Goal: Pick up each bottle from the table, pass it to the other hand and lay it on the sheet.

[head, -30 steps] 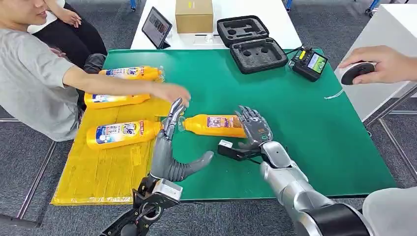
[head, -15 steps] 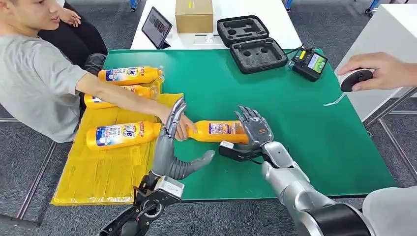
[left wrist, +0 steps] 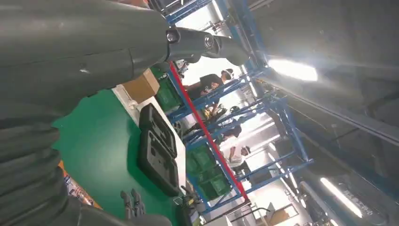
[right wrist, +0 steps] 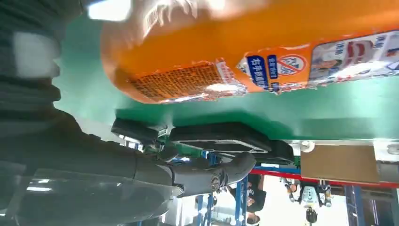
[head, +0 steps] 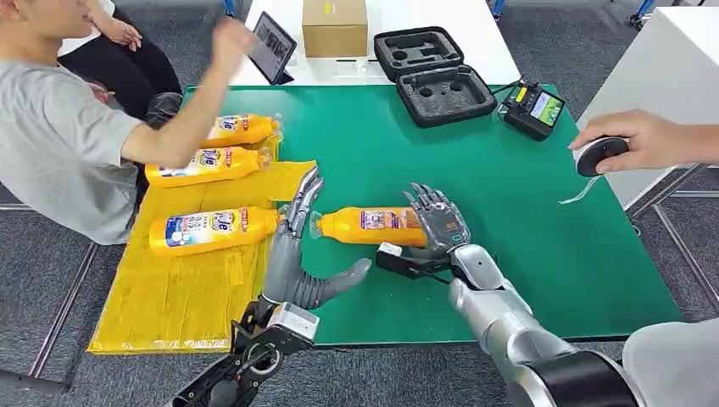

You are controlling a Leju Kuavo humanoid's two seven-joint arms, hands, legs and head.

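Head view looks down on the green table [head: 526,246], where an orange bottle [head: 369,225] lies on its side near the middle, cap end toward the yellow sheet [head: 186,288]. The right hand [head: 441,222] sits at the bottle's base end with its fingers spread and upright behind it — whether it actually grips the bottle, I cannot tell. The left hand [head: 298,254] stands on edge just beside the cap end, fingers straight and together, thumb stuck out toward the right, holding nothing.

Three more orange bottles lie on the sheet, which covers the table's left side: one [head: 212,231] just beside the left hand, two [head: 208,164] [head: 237,129] toward the far edge. A person in a grey shirt [head: 59,144] sits at the left edge, arm raised. Another person's hand [head: 640,140] holds a dark round object past the right edge — a black foam-lined case [head: 432,76] lies open at the far edge.
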